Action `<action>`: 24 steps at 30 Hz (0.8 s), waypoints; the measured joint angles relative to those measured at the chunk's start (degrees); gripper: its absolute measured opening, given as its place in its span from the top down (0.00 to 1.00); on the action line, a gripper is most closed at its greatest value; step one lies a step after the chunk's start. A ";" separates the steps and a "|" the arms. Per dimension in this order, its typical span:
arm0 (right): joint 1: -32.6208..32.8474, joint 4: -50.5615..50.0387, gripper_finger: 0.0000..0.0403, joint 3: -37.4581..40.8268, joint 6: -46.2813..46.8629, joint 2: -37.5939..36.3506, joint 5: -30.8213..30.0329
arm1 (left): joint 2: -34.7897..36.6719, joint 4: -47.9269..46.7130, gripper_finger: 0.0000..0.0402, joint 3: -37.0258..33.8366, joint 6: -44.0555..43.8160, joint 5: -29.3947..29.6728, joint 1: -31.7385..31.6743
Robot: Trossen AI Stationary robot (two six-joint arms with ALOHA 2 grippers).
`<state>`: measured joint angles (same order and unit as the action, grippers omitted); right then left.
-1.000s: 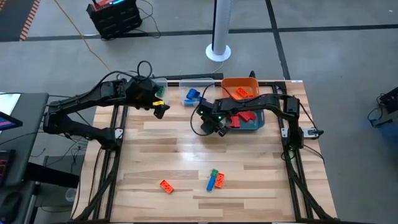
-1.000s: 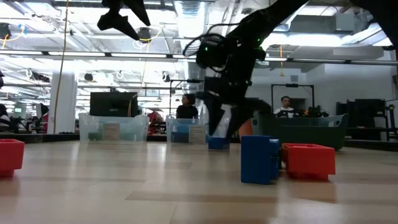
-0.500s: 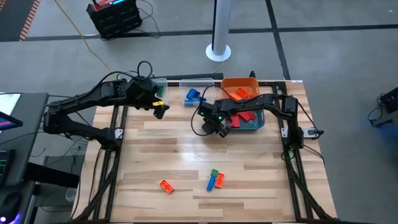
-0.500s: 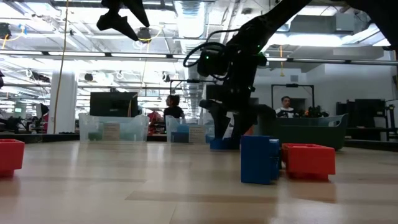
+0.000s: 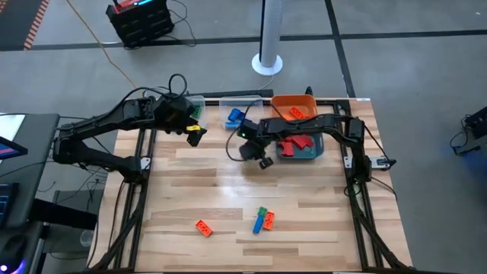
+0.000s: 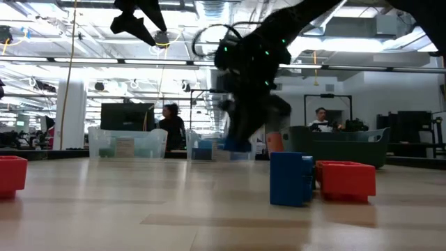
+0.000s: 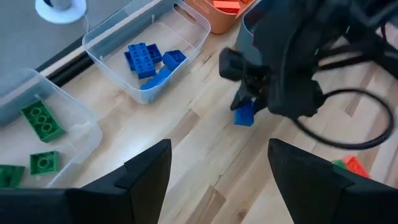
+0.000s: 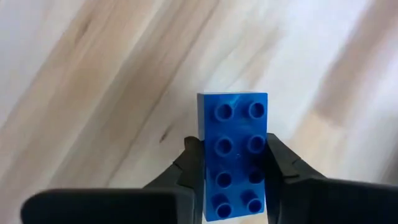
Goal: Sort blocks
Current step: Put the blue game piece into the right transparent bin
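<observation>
High view: blue block carried above table by right gripper.
Left gripper (image 5: 195,130) was held w/ fingers apart by green-block bin (image 5: 196,109); right gripper (image 5: 264,157) was clamped on blue block (image 8: 232,155), near blue-block bin (image 5: 237,116); four blocks (image 5: 263,220) lay at table's front.

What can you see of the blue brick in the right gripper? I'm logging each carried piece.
The blue brick is glossy plastic, two studs wide and four long. It is clamped by its long sides between the fingers of the right gripper, studs facing the wrist camera. It hangs clear above the wooden table, with nothing else touching it, near the clear bin that holds other blue bricks.
</observation>
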<state>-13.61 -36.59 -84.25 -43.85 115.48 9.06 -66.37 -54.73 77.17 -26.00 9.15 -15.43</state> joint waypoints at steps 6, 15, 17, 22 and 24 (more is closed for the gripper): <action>-1.44 0.02 0.75 -7.74 4.94 -0.02 -0.25 | 0.00 -3.39 0.35 -0.08 3.22 0.32 -0.01; -8.52 13.35 0.75 -9.24 21.49 -0.06 -7.12 | -0.07 -6.00 0.35 -6.31 5.20 7.50 -0.01; -9.44 12.98 0.75 -9.24 24.42 0.00 -11.41 | -0.01 -5.76 0.35 -8.03 5.17 6.78 0.48; -11.75 11.44 0.74 -9.24 32.12 0.09 -16.02 | -0.02 -5.22 0.35 -11.24 4.34 1.48 4.07; -12.95 9.00 0.72 -9.22 34.43 0.09 -16.14 | 0.02 -4.86 0.35 -12.33 4.76 -1.30 5.78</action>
<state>-26.56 -27.59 -93.47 -9.42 115.57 -7.08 -66.35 -59.59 64.83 -21.24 7.85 -9.65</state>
